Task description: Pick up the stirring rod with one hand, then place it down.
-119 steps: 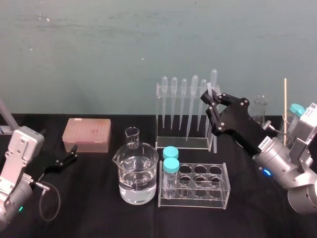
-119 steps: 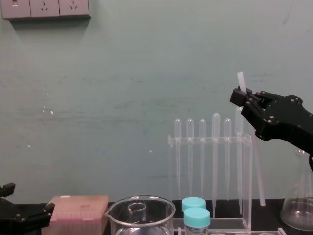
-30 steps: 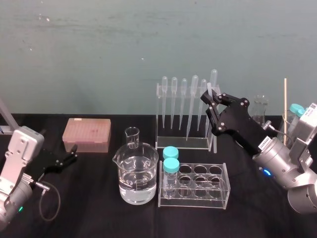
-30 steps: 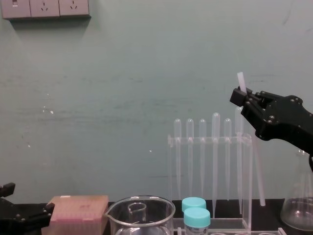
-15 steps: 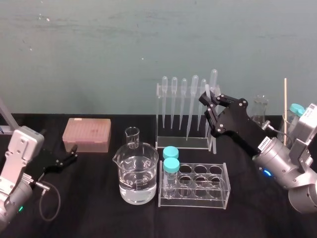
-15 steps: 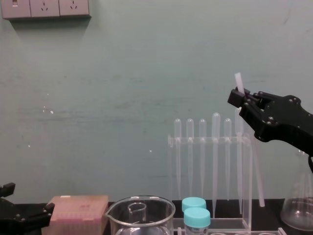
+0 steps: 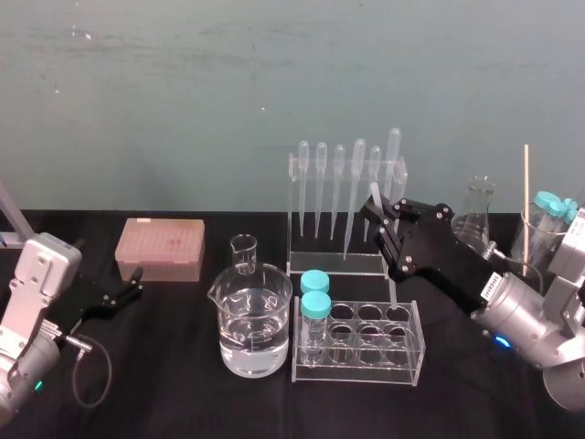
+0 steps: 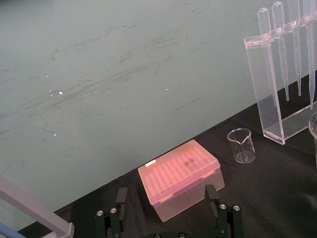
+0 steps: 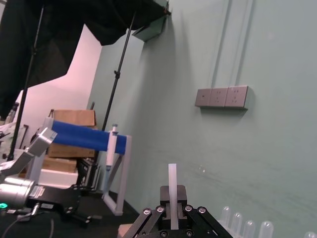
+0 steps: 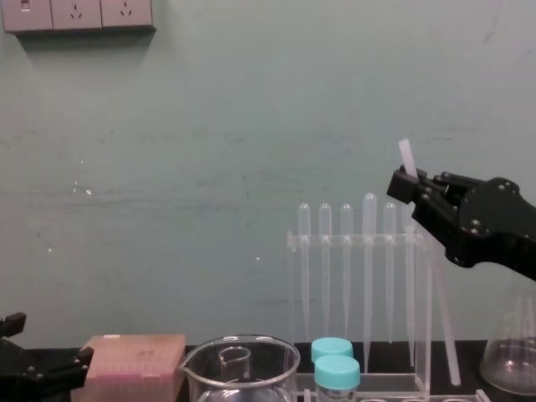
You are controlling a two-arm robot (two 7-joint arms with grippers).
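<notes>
My right gripper (image 7: 384,219) is shut on the stirring rod (image 7: 391,296), a thin translucent-white stick. The rod hangs tilted, its lower end over the back of the clear tube rack (image 7: 358,358). In the chest view the rod (image 10: 407,157) pokes up above the black right gripper (image 10: 409,187), in front of the pipette stand (image 10: 360,241). The right wrist view shows the rod (image 9: 172,186) upright between the fingers (image 9: 157,214). My left gripper (image 7: 126,291) rests low at the left, open, near the pink box (image 8: 179,176).
A beaker of water (image 7: 254,322) with a small beaker (image 7: 244,253) behind it stands left of the tube rack, which holds two blue-capped tubes (image 7: 315,306). A conical flask (image 7: 479,208) and a wooden stick (image 7: 526,197) stand at the right.
The right gripper has carried the rod a little toward me, still near the pipette stand. The left arm has stayed still.
</notes>
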